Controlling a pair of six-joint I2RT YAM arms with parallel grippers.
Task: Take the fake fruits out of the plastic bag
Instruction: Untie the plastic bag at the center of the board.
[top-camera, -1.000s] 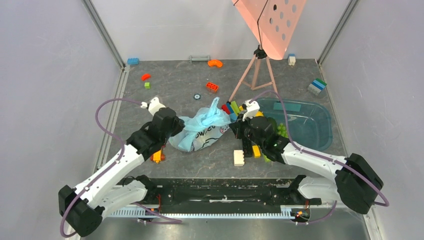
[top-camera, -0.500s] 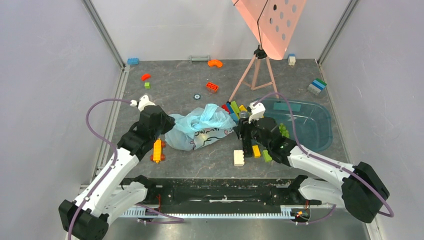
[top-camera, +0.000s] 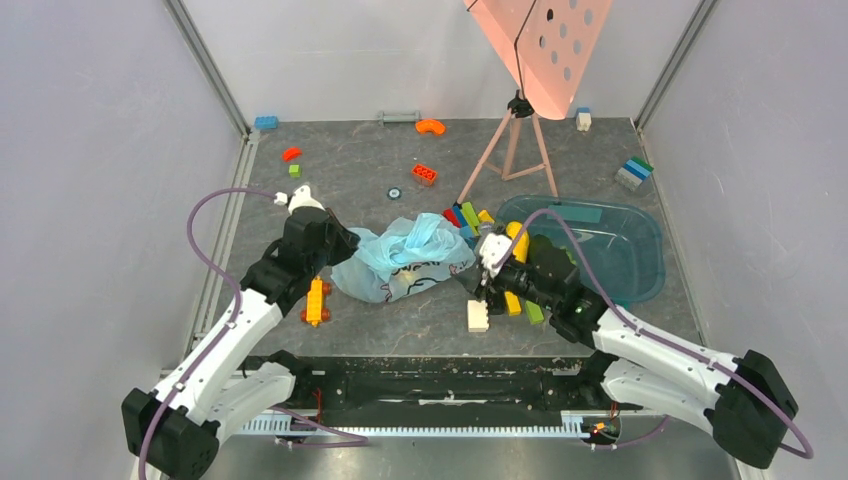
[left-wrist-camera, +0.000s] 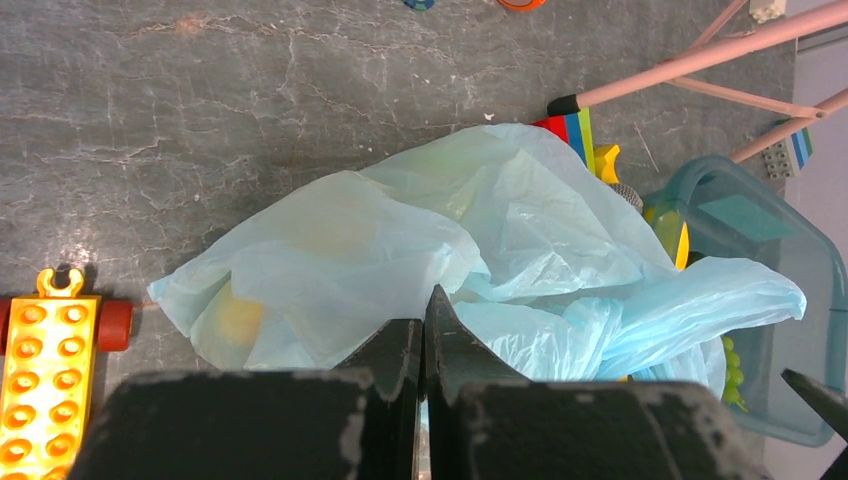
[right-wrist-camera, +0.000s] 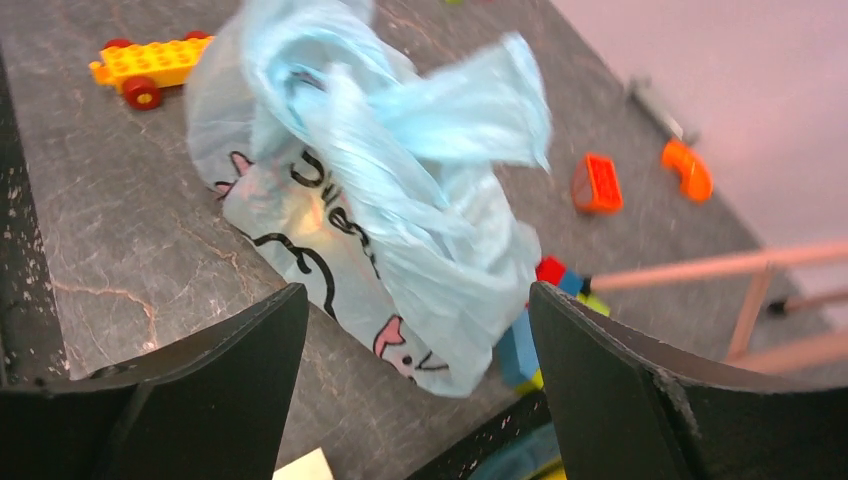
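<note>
The light blue plastic bag (top-camera: 400, 260) lies crumpled mid-table, its handles slumped on top. Its dark printed mark faces the right wrist view, where the plastic bag (right-wrist-camera: 380, 200) looks blurred. The fake fruits show only as yellowish patches (left-wrist-camera: 235, 320) and a greenish one (left-wrist-camera: 450, 170) through the film. My left gripper (top-camera: 338, 252) is at the bag's left end, jaws shut, with the film (left-wrist-camera: 330, 250) gathered at its tips (left-wrist-camera: 425, 312). My right gripper (top-camera: 483, 285) sits just right of the bag. Its jaws stand wide open (right-wrist-camera: 415, 295) and hold nothing.
A yellow wheeled brick (top-camera: 316, 300) lies left of the bag and a cream brick (top-camera: 478, 316) below my right gripper. Coloured bricks (top-camera: 465, 215) sit behind the bag. A teal tub (top-camera: 620, 260) stands at the right. Pink tripod legs (top-camera: 510, 150) rise behind, and an orange brick (top-camera: 424, 174) lies farther back.
My right gripper opened, let go of the bag's raised handles and drew back toward the near edge. The handles sank onto the bag. The left arm shifted left, then slightly back.
</note>
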